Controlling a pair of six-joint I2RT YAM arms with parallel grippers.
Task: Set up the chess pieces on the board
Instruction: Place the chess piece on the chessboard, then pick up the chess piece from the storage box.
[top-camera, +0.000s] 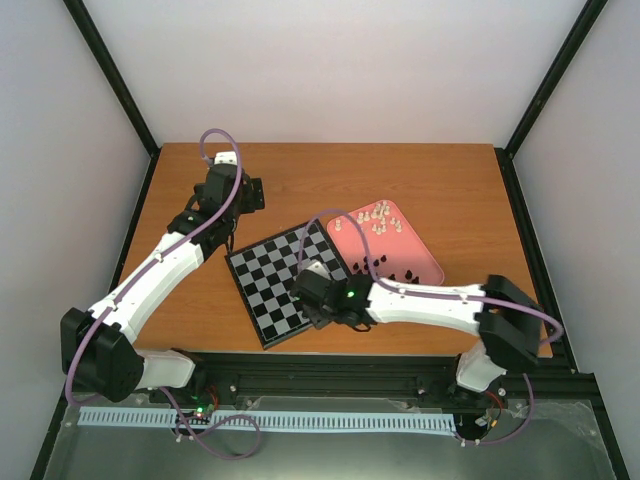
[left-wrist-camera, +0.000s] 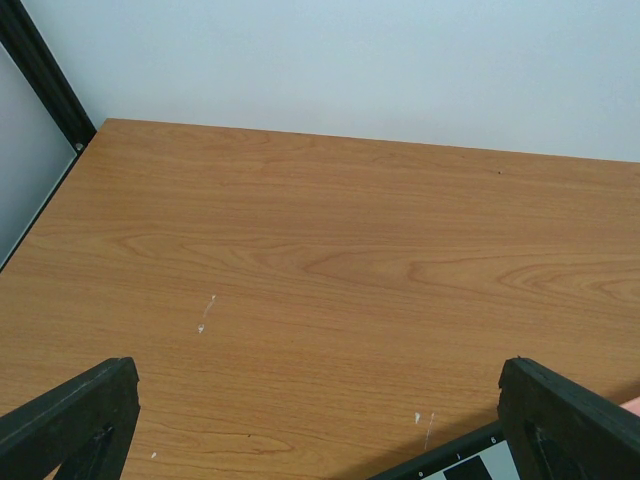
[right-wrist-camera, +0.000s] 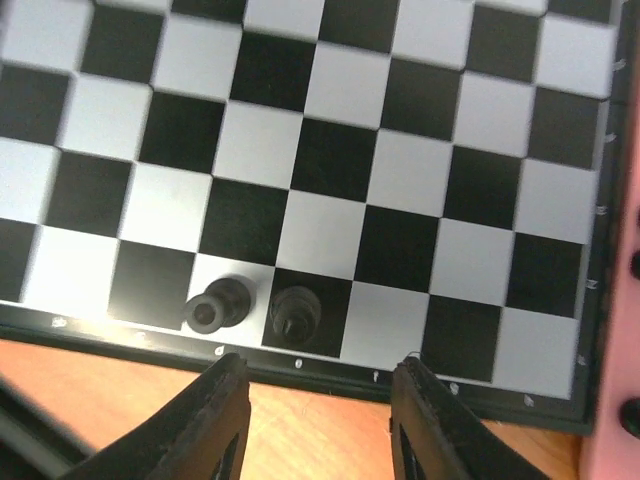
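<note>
Much of the board (top-camera: 268, 285) is hidden in the overhead view by the right arm's wrist. The wrist lies across the board's right half and covers the right gripper (right-wrist-camera: 320, 405). Any figures standing there cannot be made out from above.

The pink tray (top-camera: 412, 240) lies at the board's right corner; whether it touches the board or sits just beside it cannot be told. Cream pieces (top-camera: 378, 218) cluster at the tray's far end and black pieces (top-camera: 392, 268) sit nearer. All are too small to count or tell apart.

The blurred right wrist view shows one black piece (right-wrist-camera: 215, 305) on a light square. A second black piece (right-wrist-camera: 295, 315) stands on the dark square just beside it. Both are in the board's edge row, and their types are too soft to name. The right gripper's jaws stand apart with nothing between them, and its fingers (right-wrist-camera: 215, 420) are over the bare table (top-camera: 420, 180) just short of the board's border. At that view's right edge, a strip of the tray with dark blobs is cut off.

The left gripper (left-wrist-camera: 318, 385) hovers over bare wood near the table's far left, its jaws wide apart and empty. Only a corner of the board shows at the bottom of its view.
</note>
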